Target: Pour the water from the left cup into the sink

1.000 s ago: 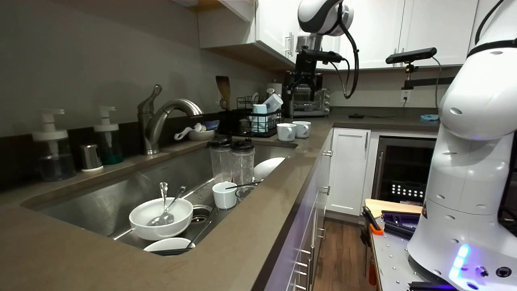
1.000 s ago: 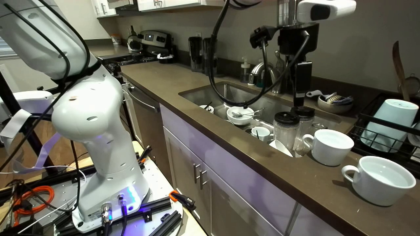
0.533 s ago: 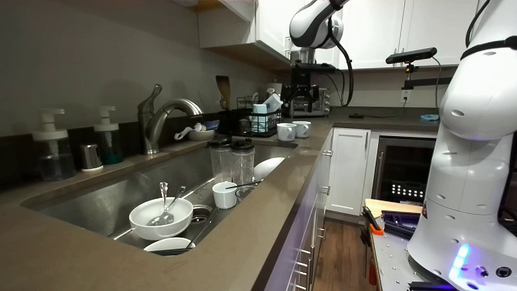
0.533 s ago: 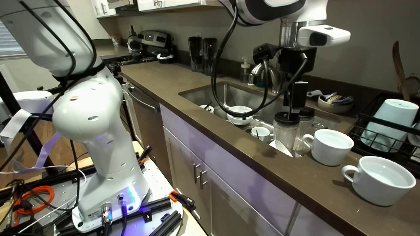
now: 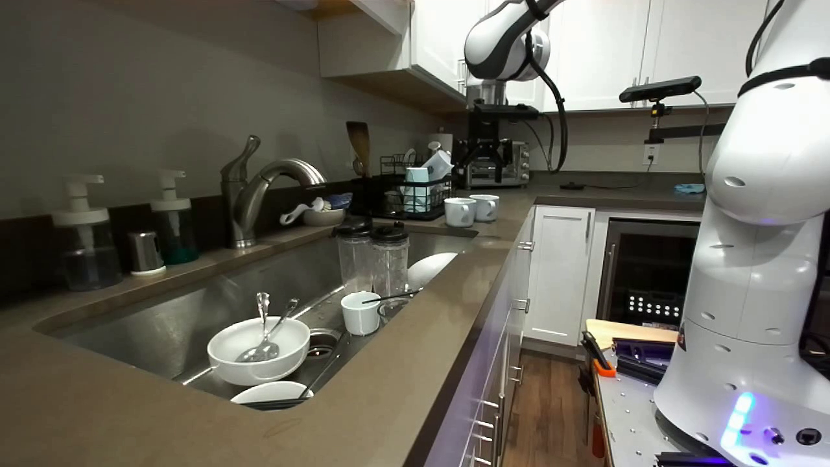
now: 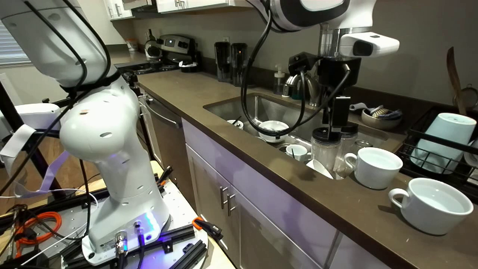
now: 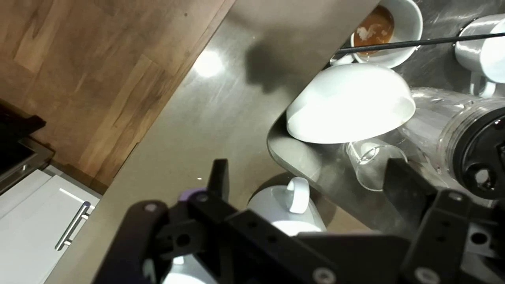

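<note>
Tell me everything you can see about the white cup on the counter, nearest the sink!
The white cup stands upright on the brown countertop, beside the sink. It looks like smooth, shiny ceramic, with a wide round mouth and a looped handle pointing toward the sink. The open gripper isn't touching it. Whether there's water inside, I can't tell.

In an exterior view, the left cup (image 6: 378, 170) and, at its 4 o'clock, the right cup (image 6: 429, 209) are white. At 3 o'clock a tumbler (image 6: 444, 140) is pale aqua; at 8 o'clock a cable (image 6: 58, 221) is orange. The worktop (image 6: 175, 86) is grey-brown, the sink (image 5: 188, 324) silver-grey, the end effector (image 7: 310, 182) black, the floor (image 7: 114, 75) wood-grained brown.
</note>
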Robot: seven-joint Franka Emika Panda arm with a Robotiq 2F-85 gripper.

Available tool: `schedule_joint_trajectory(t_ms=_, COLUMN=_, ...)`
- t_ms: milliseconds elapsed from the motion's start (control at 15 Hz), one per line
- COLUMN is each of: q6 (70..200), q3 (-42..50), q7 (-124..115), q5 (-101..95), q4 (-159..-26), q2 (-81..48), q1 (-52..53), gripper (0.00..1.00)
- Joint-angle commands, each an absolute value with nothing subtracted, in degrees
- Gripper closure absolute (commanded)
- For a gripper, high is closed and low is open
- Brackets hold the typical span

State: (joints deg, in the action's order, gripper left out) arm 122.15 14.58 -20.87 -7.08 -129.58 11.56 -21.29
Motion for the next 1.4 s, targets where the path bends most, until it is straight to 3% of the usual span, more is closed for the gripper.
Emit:
schedule_joint_trajectory(t_ms=0, q6=123.8, q3=15.4, q7=-22.3, q5=-7.4, q4=-127.6, q2=6.6, q1=-21.1, gripper=0.00)
schedule_joint_trajectory(t_ms=1333, q6=124.1, q3=18.4, q7=-25.8, q5=-0.2, q4=-116.7, q2=-8.7, q1=-19.8, gripper=0.00)
